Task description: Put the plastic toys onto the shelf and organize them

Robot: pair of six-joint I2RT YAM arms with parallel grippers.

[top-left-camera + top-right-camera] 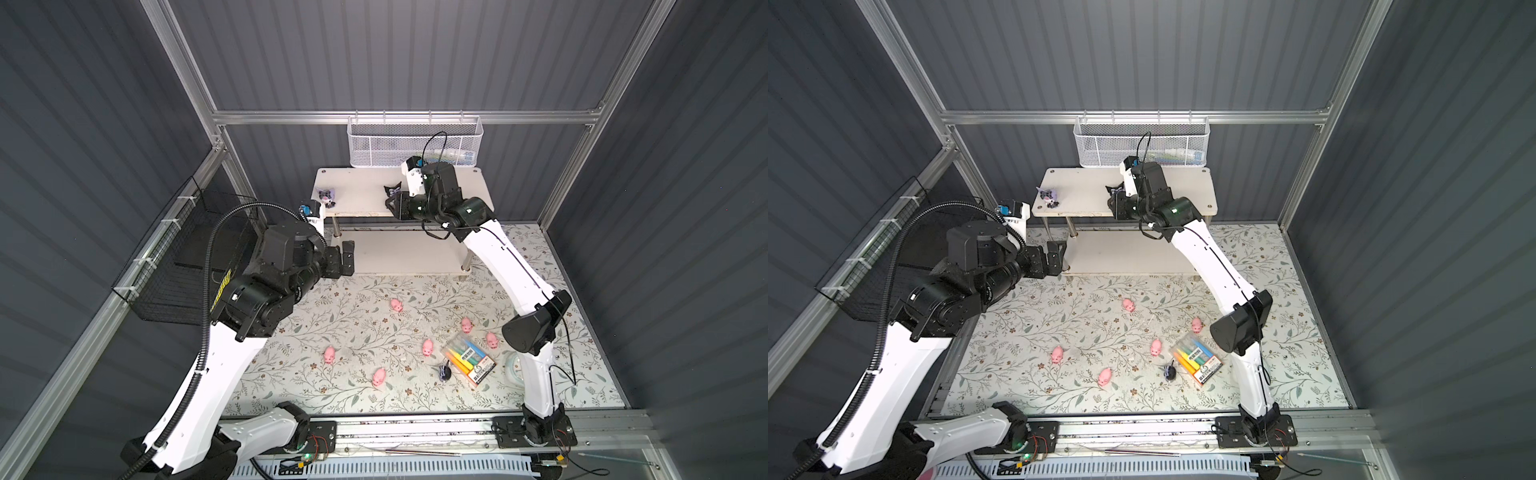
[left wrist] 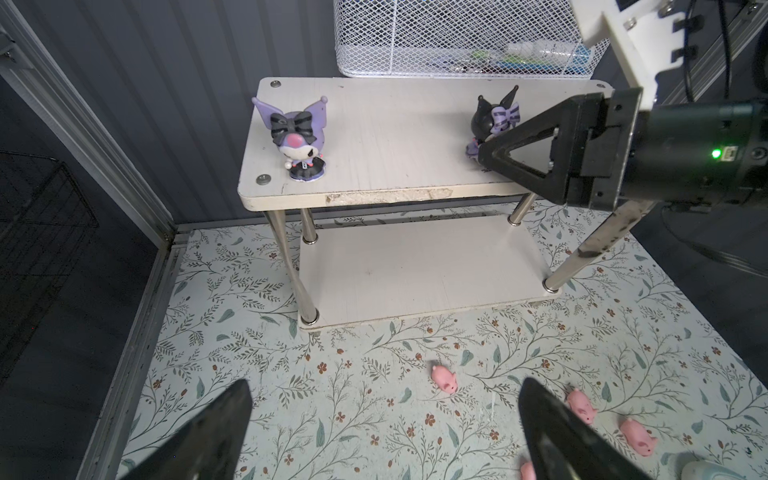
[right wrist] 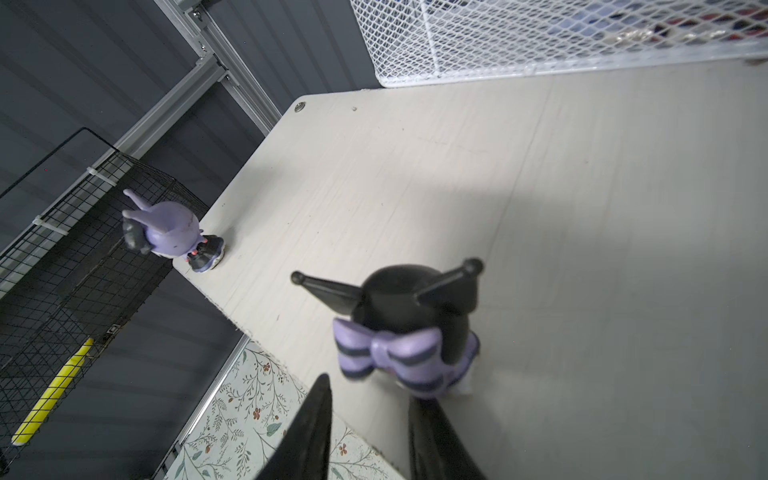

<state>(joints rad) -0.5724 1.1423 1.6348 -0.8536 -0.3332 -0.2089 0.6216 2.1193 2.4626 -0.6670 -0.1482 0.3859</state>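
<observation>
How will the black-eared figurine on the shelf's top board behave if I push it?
Likely top-heavy: the black-eared figurine has a big head over a small base, so a high push may tip it. It looks like rigid plastic, so probably won't deform. Its thin ears seem fragile.

Marker pack (image 1: 467,359) on floral mat (image 1: 353,316); mesh basket (image 1: 411,141), wire basket (image 1: 178,257).
</observation>
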